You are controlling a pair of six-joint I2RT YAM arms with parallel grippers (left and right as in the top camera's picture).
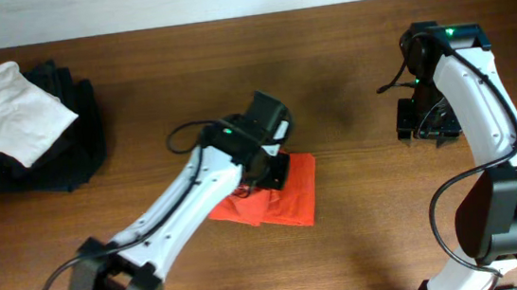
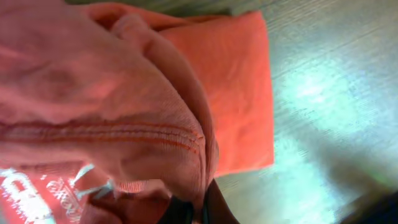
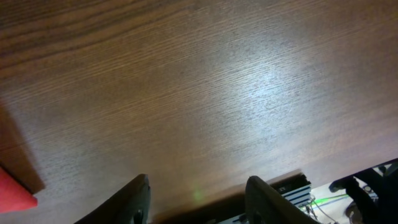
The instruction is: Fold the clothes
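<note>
At the far left a white cloth (image 1: 14, 113) lies crumpled on top of a pile of black garments (image 1: 74, 153), well apart from everything else on the wooden surface (image 1: 373, 248). Near the middle sits the shirt (image 1: 297, 198), an orange-red folded bundle, flat along its right side and bunched up on its left. The left pincer (image 1: 260, 185) is raised, holding up some of that bunched part. In the left wrist view its dark fingertips (image 2: 186, 211) are clenched on a thick gathered roll of the shirt (image 2: 236, 93), a stitched hem runs across the roll, and white lettering (image 2: 25, 193) shows at the lower left. Well to the right, the right pincer (image 1: 425, 127) hangs over bare wood. Its wrist view shows the right pincer (image 3: 199, 199) released, jaws apart with nothing between them, and a red corner of the shirt (image 3: 12, 193) at the left edge.
</note>
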